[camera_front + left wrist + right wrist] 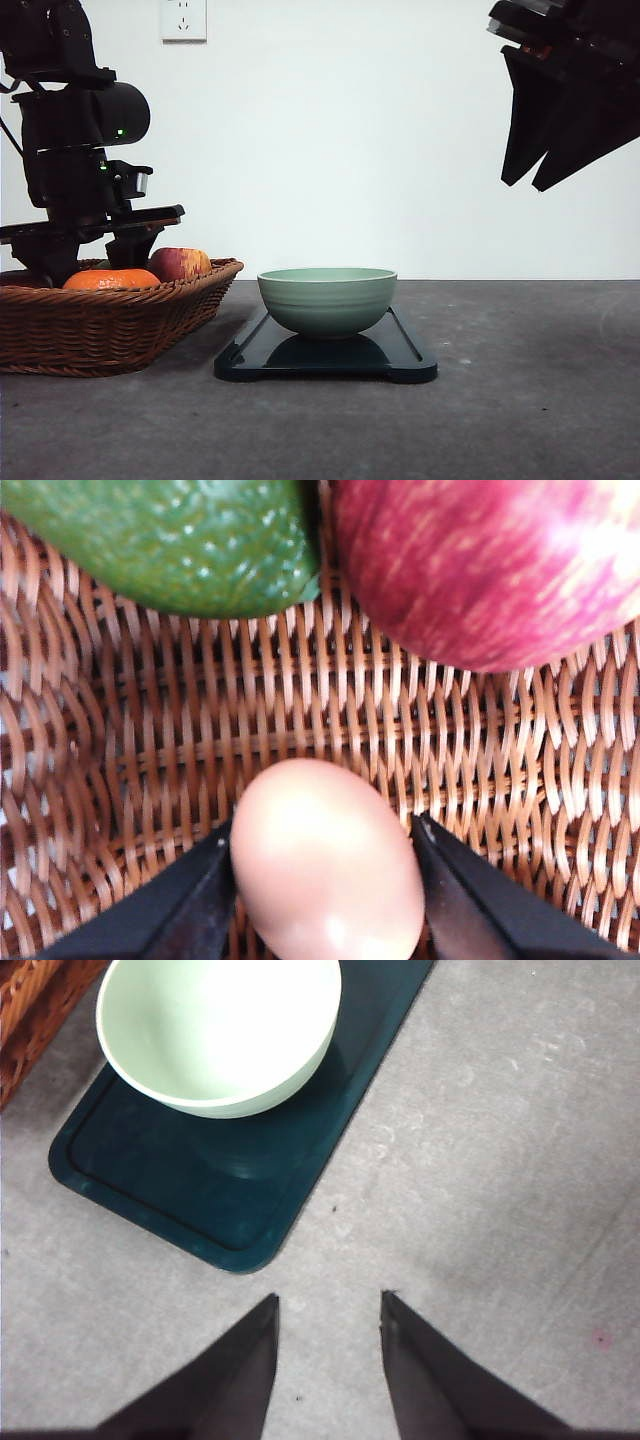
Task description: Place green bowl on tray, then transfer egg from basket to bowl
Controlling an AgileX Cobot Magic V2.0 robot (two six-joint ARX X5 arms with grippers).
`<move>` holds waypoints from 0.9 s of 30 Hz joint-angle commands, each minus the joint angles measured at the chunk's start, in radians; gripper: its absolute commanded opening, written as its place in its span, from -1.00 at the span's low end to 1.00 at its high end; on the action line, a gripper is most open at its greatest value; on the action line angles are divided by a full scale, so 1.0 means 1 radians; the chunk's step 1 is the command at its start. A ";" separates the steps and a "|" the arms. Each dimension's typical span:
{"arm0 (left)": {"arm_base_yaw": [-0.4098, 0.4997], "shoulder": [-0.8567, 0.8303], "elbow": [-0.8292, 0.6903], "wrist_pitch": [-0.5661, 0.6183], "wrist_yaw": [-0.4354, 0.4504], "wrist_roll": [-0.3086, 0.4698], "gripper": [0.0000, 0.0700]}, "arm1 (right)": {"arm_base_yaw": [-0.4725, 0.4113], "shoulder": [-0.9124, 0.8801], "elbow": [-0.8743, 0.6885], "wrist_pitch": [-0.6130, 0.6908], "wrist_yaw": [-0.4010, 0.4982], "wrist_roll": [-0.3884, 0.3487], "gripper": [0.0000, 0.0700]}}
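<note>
We lose egg (328, 865) lower end at frame edge, left gripper (325, 880) fingers cropped beside egg. Apple (490, 565) and green fruit (170, 540) beyond egg both cut off. Basket (100, 320) wall hides egg in front view; basket's left side cropped.

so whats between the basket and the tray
Nothing: in the front view, only bare table separates the basket from the tray, a narrow strip.
</note>
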 commanded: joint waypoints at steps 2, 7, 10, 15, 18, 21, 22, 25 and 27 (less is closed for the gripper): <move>-0.003 0.018 0.021 0.002 -0.002 -0.004 -0.17 | 0.006 0.005 0.008 0.007 0.000 0.003 -0.43; -0.004 0.017 0.021 0.000 -0.002 -0.004 -0.38 | 0.006 0.005 0.008 0.007 0.000 0.003 -0.43; -0.004 0.014 0.022 -0.002 -0.002 -0.004 -0.38 | 0.006 0.005 0.008 0.007 0.000 0.003 -0.43; -0.003 -0.010 0.025 -0.011 -0.002 -0.004 -0.38 | 0.006 0.005 0.008 0.006 0.000 0.003 -0.43; -0.003 -0.037 0.026 -0.016 -0.002 -0.004 -0.38 | 0.006 0.005 0.008 0.006 0.000 0.003 -0.43; -0.003 -0.076 0.027 -0.023 -0.002 -0.004 -0.38 | 0.006 0.005 0.008 0.007 0.000 0.003 -0.43; -0.003 -0.090 0.027 -0.024 -0.002 -0.004 -0.38 | 0.006 0.005 0.008 0.007 0.000 0.003 -0.43; -0.003 -0.138 0.029 -0.023 -0.002 -0.004 -0.38 | 0.006 0.005 0.008 0.007 0.000 0.003 -0.43; -0.004 -0.170 0.033 -0.021 0.000 -0.003 -0.38 | 0.006 0.005 0.008 0.007 0.000 0.003 -0.43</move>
